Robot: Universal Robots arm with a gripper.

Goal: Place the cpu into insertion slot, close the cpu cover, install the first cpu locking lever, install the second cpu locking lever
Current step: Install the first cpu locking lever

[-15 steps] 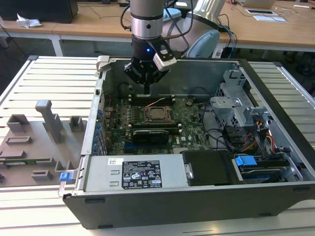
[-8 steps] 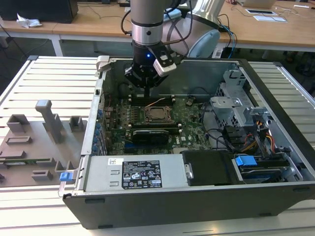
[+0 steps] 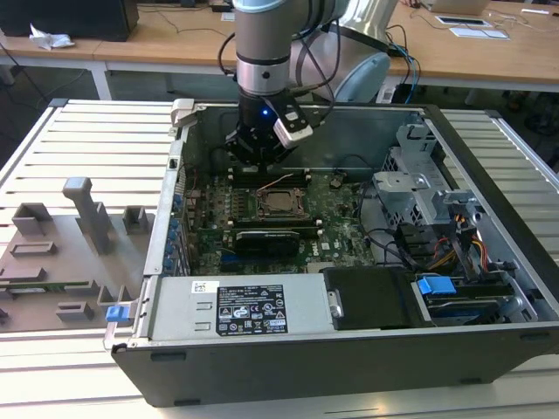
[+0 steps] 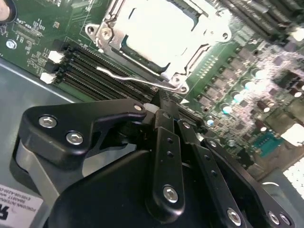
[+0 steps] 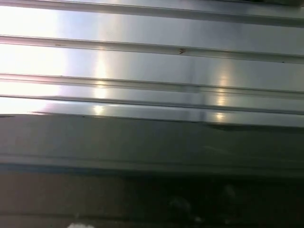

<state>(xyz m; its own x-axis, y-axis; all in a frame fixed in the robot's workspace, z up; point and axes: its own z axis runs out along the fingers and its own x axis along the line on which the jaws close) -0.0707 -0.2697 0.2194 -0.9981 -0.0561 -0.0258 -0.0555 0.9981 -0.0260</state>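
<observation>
Chip (image 4: 164, 33) seated, cover (image 4: 202, 45) down. Gripper (image 4: 166, 107) jaws pinched together, holding nothing, beside locking lever (image 4: 137, 80): push it sideways under its hook, slowly.

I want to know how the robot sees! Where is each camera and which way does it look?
Exterior view: off the arm, above the open computer case, looking down inside; shows the arm and gripper over the motherboard.
Second wrist view: on the arm near its wrist, looking past the gripper at the cpu under its cover, and a lever.
First wrist view: on the arm near its wrist, facing shiny metal slats.
Exterior and second wrist views share the gripper, cpu and motherboard.
</observation>
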